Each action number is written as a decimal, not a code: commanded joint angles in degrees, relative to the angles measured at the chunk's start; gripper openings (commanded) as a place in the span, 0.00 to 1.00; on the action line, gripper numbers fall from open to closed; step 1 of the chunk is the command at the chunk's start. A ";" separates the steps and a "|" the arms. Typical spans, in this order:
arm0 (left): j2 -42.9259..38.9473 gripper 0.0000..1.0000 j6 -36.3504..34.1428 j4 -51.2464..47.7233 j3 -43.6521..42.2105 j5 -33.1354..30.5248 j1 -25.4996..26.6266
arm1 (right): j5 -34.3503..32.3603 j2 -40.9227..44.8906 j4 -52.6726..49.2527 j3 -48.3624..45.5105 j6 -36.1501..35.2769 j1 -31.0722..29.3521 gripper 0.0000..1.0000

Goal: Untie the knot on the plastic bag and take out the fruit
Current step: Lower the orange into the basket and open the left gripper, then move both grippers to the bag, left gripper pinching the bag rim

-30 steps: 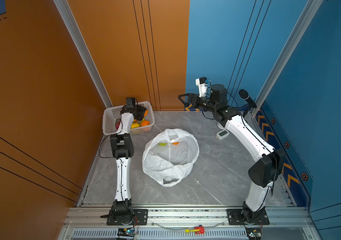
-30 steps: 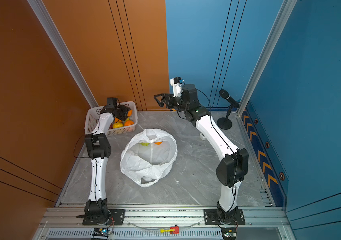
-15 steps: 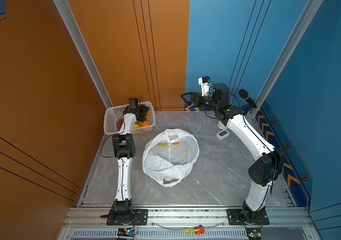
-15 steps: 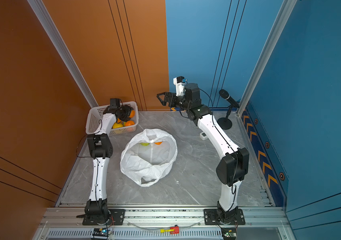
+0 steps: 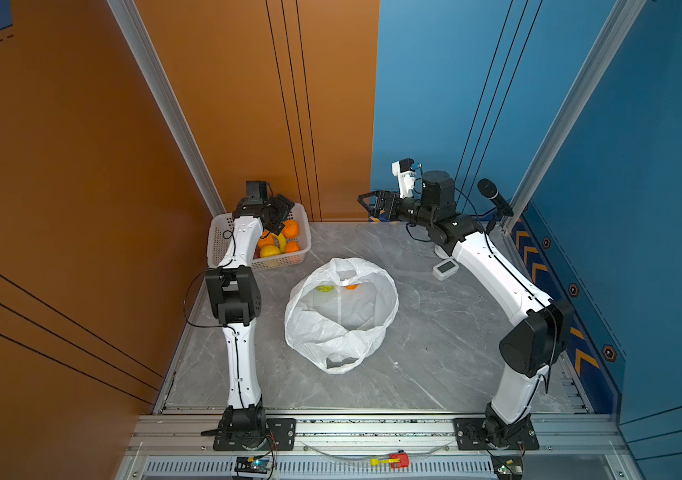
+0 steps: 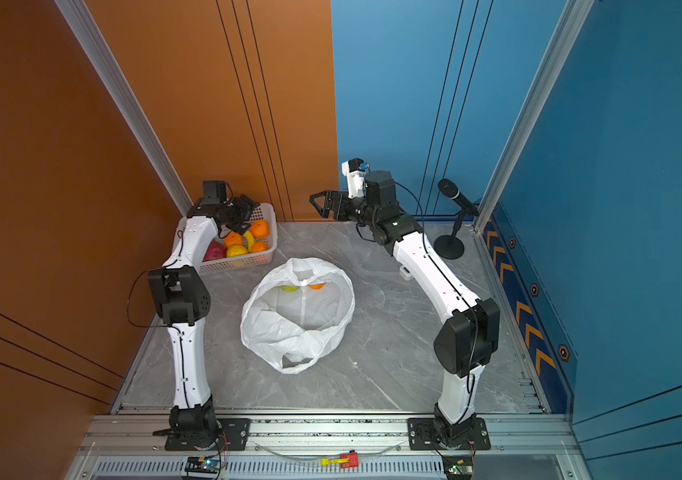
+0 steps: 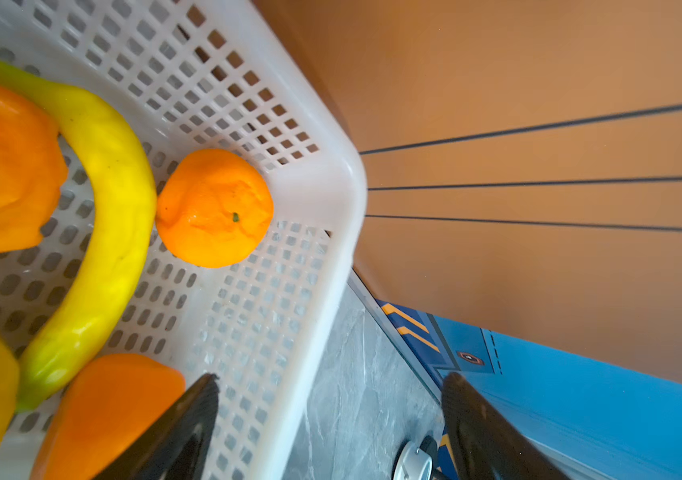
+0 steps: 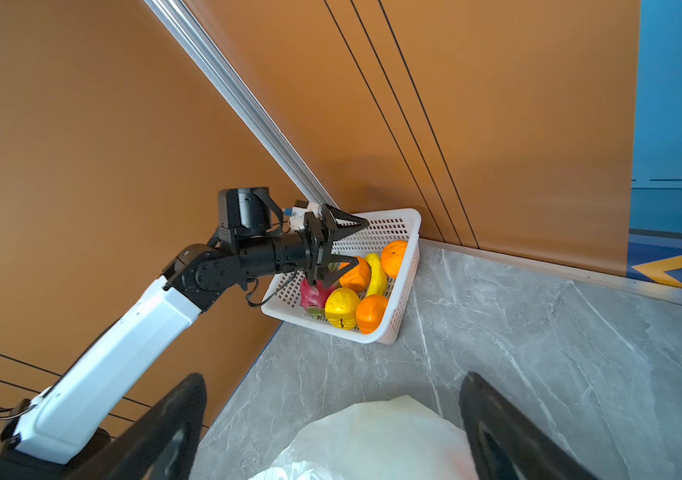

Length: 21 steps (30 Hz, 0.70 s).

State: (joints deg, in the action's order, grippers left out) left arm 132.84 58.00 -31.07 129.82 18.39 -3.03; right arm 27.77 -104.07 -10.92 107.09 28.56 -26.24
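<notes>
Mid-unloading: left gripper (image 8: 362,243) gapes empty over the basket (image 8: 407,286), right gripper (image 5: 366,205) gapes too. Next, probably, pluck the orange (image 5: 350,286) from the plastic bag (image 5: 331,336)

left arm (image 5: 241,365) reaches forward with elbow bent, left gripper (image 8: 362,243) tipped downward, jaws spread wide and empty. right arm (image 5: 493,266) arches up and inward, right gripper (image 5: 366,206) level, jaws parted, gripping nothing.

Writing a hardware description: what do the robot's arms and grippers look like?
Both the left arm and right arm have white shells, black joints and thin black cables. The left gripper and right gripper are black, with triangular fingers.
</notes>
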 commanded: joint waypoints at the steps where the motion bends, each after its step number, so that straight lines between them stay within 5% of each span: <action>1: -6.70 0.85 -4.42 -0.61 -4.40 1.08 1.07 | -2.76 5.23 -1.11 -2.43 0.27 -1.46 0.95; 12: -28.09 0.85 -18.44 -3.10 -23.94 4.79 6.76 | -13.10 15.94 -2.93 -15.50 0.88 -8.07 0.92; 21: -44.56 0.90 -33.92 -11.77 -39.35 -0.80 12.02 | -15.98 22.55 -10.05 -23.80 3.08 -13.31 0.79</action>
State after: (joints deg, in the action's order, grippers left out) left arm 92.31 30.87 -38.28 94.08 20.62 8.45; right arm 14.26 -83.68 -17.04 85.30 30.39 -38.48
